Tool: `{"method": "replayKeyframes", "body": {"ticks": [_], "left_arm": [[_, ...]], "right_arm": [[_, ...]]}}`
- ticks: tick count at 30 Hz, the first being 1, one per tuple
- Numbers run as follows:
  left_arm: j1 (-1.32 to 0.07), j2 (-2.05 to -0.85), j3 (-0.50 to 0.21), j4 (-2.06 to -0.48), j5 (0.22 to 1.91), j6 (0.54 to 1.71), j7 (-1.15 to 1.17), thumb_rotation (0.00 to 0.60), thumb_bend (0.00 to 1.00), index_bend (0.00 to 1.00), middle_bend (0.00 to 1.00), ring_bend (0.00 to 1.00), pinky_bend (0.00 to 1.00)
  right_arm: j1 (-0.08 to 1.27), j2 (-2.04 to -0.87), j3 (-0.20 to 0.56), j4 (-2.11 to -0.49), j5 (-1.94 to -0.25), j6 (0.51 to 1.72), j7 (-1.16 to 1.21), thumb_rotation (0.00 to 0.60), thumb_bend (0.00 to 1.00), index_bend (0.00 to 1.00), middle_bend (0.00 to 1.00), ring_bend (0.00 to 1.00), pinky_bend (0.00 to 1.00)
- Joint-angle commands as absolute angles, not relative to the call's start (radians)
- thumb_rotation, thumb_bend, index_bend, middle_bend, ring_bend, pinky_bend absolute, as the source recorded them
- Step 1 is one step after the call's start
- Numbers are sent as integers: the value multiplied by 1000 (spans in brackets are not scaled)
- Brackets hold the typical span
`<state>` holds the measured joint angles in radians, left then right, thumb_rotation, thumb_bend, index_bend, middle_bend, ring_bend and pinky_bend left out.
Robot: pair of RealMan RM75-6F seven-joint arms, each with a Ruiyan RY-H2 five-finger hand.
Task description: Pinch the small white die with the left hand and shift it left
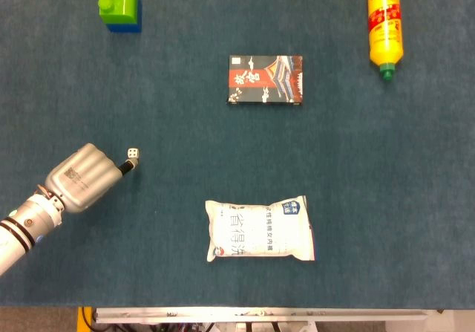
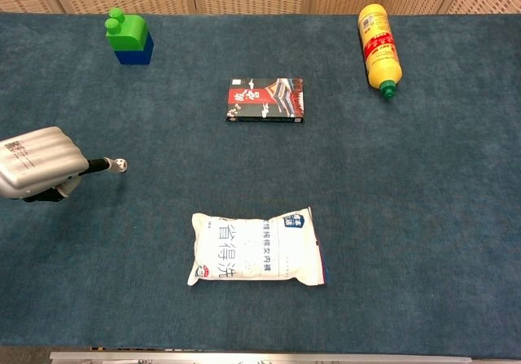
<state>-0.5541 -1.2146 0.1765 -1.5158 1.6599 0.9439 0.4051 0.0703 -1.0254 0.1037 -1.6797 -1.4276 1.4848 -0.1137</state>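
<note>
The small white die (image 1: 132, 153) lies on the blue cloth at the left, its dotted face up; the chest view shows the die (image 2: 120, 164) too. My left hand (image 1: 82, 176) sits just left of and below it, back upward, with one dark fingertip (image 1: 126, 166) reaching out close beside the die. In the head view the pale end of that fingertip touches the die, and nothing is held. The hand (image 2: 37, 165) shows at the left edge of the chest view, its other fingers hidden beneath it. My right hand appears in neither view.
A green and blue block (image 1: 119, 7) stands at the far left. A dark printed box (image 1: 266, 80) lies mid-table, a white pouch (image 1: 260, 230) in front of it, and a yellow bottle (image 1: 384, 23) on its side at the far right.
</note>
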Motion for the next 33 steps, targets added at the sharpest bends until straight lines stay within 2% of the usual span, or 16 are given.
{"method": "replayKeyframes", "body": {"ticks": [1, 33], "left_arm": [[-555, -1219, 176, -1510, 1659, 938, 406, 600, 915, 203, 1000, 923, 1000], [-559, -1259, 150, -1449, 1606, 895, 396, 600, 914, 203, 1000, 923, 1000]], "right_arm": [[70, -1025, 104, -1680, -1427, 1485, -113, 600, 475, 358, 391, 366, 469], [65, -1015, 103, -1692, -1434, 1496, -109, 600, 475, 359, 391, 366, 469]]}}
